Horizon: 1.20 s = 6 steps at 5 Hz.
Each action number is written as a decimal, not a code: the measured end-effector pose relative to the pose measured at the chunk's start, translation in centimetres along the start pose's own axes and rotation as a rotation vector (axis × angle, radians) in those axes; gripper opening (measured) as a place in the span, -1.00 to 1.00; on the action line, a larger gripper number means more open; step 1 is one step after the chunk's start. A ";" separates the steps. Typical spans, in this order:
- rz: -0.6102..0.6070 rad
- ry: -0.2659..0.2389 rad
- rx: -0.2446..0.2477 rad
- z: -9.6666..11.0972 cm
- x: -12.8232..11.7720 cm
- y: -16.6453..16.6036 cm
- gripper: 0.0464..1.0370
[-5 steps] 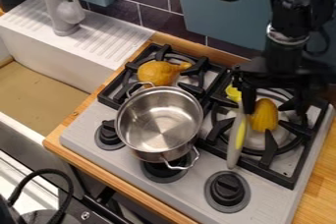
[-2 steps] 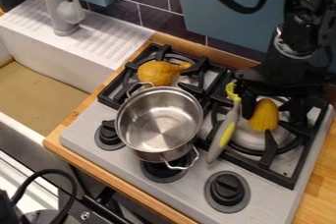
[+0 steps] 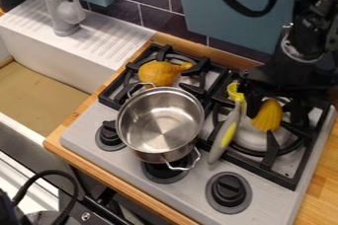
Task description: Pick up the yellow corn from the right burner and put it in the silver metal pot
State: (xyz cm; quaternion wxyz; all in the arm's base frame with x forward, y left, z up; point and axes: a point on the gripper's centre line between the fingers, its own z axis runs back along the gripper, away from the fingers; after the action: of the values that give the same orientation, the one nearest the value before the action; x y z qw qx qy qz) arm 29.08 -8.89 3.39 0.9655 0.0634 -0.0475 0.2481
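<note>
Over the right burner hangs the black gripper [image 3: 276,112], coming down from the upper right. Its fingers are apart, one on each side of the ridged orange-yellow piece [image 3: 267,116], which stands on the burner; whether they touch it I cannot tell. Just left of the gripper, a grey and yellow utensil [image 3: 226,134] leans along the grate, its yellow head [image 3: 234,92] beside the left finger. A metal pot [image 3: 160,124] with two wire handles is on the left part of the stove, in front of an orange-yellow gourd-like thing [image 3: 158,73] on the back left burner.
Black grates [image 3: 269,159] rise from the grey stove top [image 3: 191,194]. Three dark knobs line its front, including the right one [image 3: 228,192]. At the left are a white sink [image 3: 49,74] and a grey faucet [image 3: 64,16]. A tiled wall [image 3: 124,13] stands behind.
The gripper and arm have shifted slightly right. The utensil's lower end has swung to the left, and the ridged piece beside the gripper has moved a little.
</note>
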 end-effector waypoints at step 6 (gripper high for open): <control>-0.068 0.084 -0.019 2.4 -0.3 2.5 0.13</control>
State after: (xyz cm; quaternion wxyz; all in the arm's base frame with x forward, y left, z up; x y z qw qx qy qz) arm 27.50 -7.20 5.93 0.9751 0.0453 -0.0071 0.2171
